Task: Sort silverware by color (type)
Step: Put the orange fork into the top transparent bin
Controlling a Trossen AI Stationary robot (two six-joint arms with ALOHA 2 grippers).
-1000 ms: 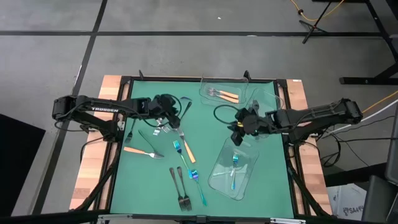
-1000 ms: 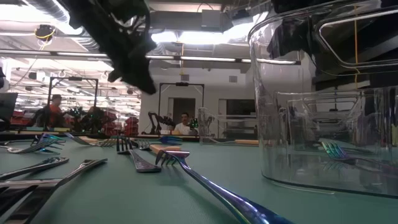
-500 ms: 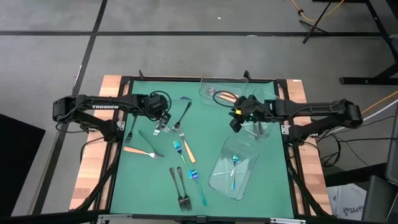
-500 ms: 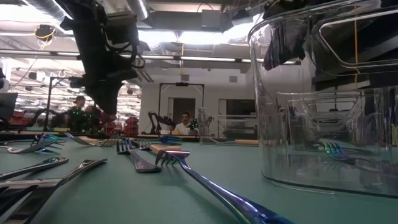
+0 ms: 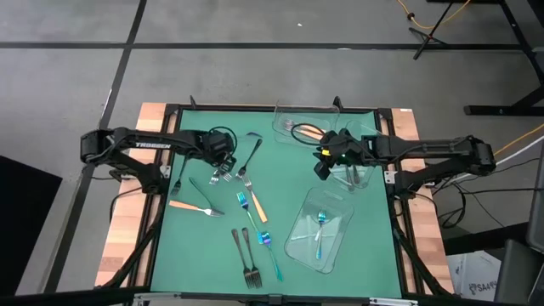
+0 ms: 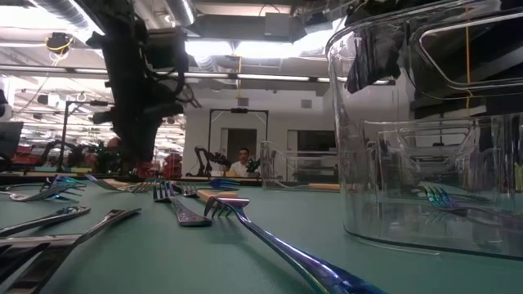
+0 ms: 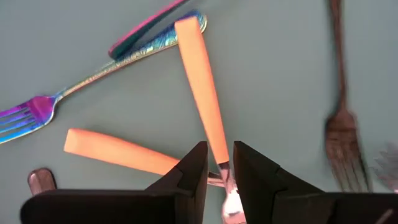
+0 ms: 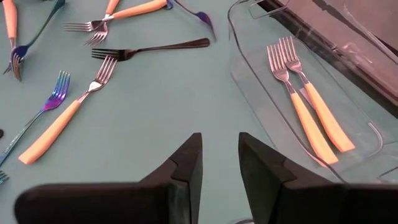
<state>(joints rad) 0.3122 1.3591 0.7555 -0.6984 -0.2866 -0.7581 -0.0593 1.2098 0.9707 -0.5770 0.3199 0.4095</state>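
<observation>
You get bright, even overhead light on the worktop, with only faint shadows under the forks. In the low view, ceiling lights glare white and the nearest fork goes soft. In the left wrist view, one dark fork smears with blur.

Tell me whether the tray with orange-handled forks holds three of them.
No, the clear tray holds only two orange-handled forks, lying side by side.

You see two black jointed arms with looping black cables; the left arm bears white "TROSSEN" lettering.
</observation>
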